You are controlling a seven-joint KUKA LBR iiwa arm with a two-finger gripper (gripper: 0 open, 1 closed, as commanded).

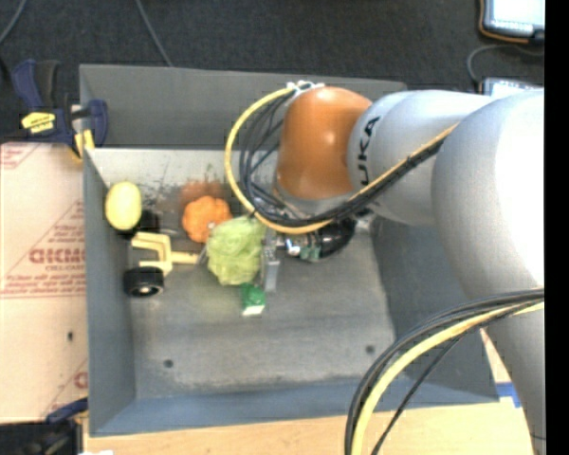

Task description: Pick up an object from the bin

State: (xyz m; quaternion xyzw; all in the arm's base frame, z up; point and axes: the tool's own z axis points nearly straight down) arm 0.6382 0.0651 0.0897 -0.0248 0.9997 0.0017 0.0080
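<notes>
— Where is the gripper (pixel 268 275) now? From my place the arm (pixel 446 159) hides much.

— It is low inside the grey bin (pixel 266 349), under the orange cover (pixel 313 145) of the wrist. Just beside it, on the side away from the arm, lies a pale green crumpled lump (pixel 233 249), something like a lettuce head. It seems to touch the gripper.

— And is something under it?

— Yes. Right at its tip there is a small dark green piece (pixel 254 300), on the floor of the bin or very near to it.

— So it holds that piece?

— This I cannot say. Whether the gripper is released or clenched I cannot tell from here, because the wrist and the cables (pixel 239 159) cover it.

— What else lies around?

— Beyond the pale lump, a little farther from the gripper, there is an orange ball (pixel 205 216). Well apart from the gripper, on that same side, I see a yellow oval thing (pixel 123 206) and a toy with a black wheel (pixel 144 281).

— How far is the task, in your opinion?

— I judge it is about the middle. The approach looks done, since the gripper is down among the things. The grasp I cannot confirm. The lifting is not yet done: nothing is raised above the bin, and all the things appear to lie on its floor.
</notes>
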